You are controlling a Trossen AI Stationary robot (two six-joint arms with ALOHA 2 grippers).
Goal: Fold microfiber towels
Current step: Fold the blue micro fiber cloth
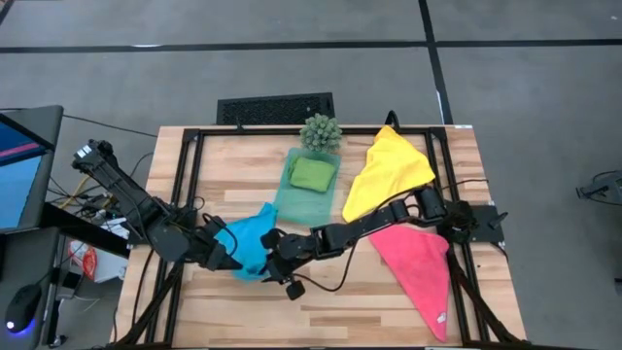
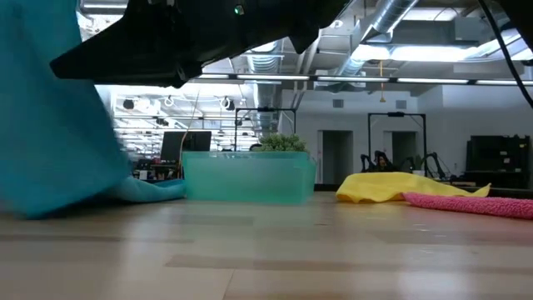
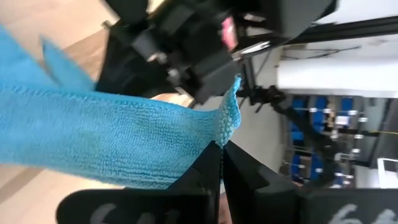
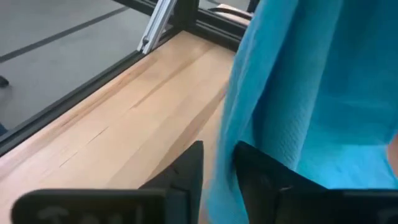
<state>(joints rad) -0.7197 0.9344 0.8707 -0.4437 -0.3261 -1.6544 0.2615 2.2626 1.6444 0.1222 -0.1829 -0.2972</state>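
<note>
Where both arms crowd it, the blue towel (image 1: 250, 243) lies half hidden.

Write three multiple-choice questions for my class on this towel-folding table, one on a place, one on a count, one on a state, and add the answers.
1. Where does the green towel lie?
A. In the teal tray
B. On the pink towel
C. On the floor

2. How many towels show in the high view?
A. Two
B. Four
C. Six

3. What is the left gripper doing?
A. Hanging open over the plant
B. Pinching the blue towel
C. Resting on the yellow towel

Answers:
1 A: the green towel sits inside the teal tray.
2 B: blue towel, green, yellow towel and pink towel.
3 B: the left gripper has its fingers shut on the blue towel's edge.
</note>
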